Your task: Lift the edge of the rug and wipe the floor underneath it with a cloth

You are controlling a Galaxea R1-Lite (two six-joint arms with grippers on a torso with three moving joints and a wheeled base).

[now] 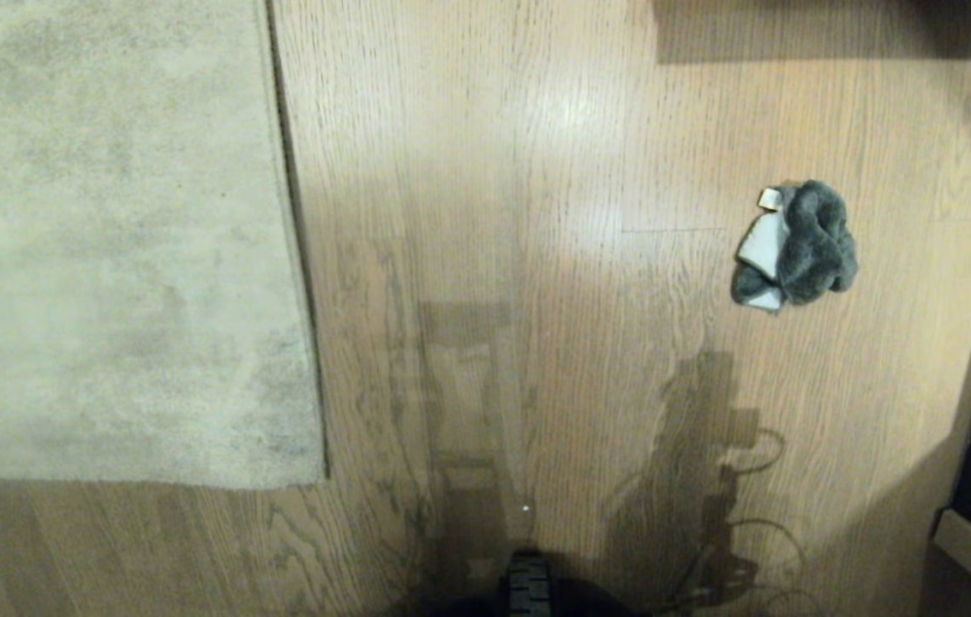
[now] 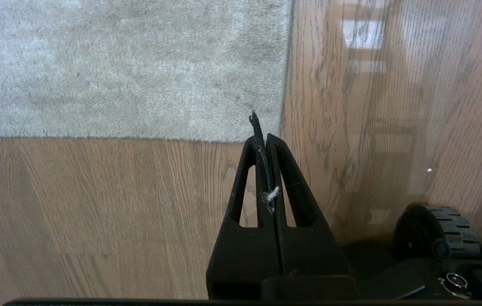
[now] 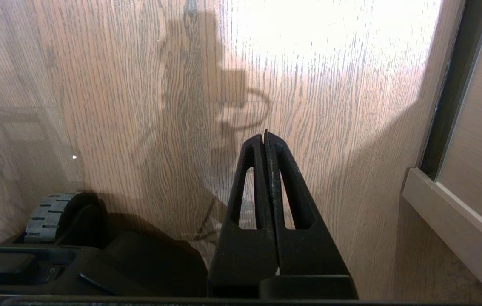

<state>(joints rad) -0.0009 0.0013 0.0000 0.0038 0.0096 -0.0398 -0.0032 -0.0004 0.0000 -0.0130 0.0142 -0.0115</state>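
The rug edge point(image 1: 295, 257) lies flat at your left, its corner nearest you; the cloth point(image 1: 796, 246) sits crumpled on the floor point(image 1: 519, 214) far right, well apart. Nothing has begun (both arms hang parked): left gripper point(image 2: 263, 140) and right gripper point(image 3: 265, 138) have fingers pressed together, empty. You'll need the cloth first.

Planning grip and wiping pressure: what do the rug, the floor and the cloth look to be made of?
Rug: short-pile textile, matte, mottled grey-beige, with a thin bound rug edge; the fibre cannot be told.
Floor: wood or wood-look planks with dark grain and a slight sheen where light glares.
Cloth: fluffy, probably microfibre-like plush, dark grey-teal with a smoother whitish side, crumpled.
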